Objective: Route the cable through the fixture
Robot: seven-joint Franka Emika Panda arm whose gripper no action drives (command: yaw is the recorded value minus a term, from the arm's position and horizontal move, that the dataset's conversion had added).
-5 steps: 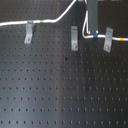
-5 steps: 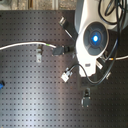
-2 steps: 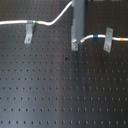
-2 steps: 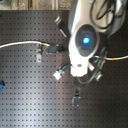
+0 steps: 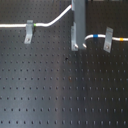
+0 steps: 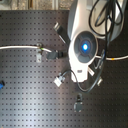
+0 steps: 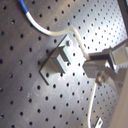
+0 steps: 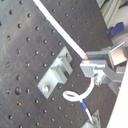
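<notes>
The white cable runs from the first exterior view's left through the left clip and climbs to my gripper. Past it, a blue band leads into the right clip. The gripper is shut on the cable directly over the middle clip, the fixture. In the first wrist view the cable bends beside the fixture's slotted top, close to the slot but outside it. The second wrist view shows the fixture, the gripper pinching the cable, and a slack bend.
The black perforated board fills the scene. In the second exterior view the white arm body with a blue light and its black hoses hide much of the board; the left clip shows there.
The gripper has carried the cable toward the first exterior view's left and downward, from between the middle and right clips to directly over the middle clip. The cable's raised bend has shifted with it.
</notes>
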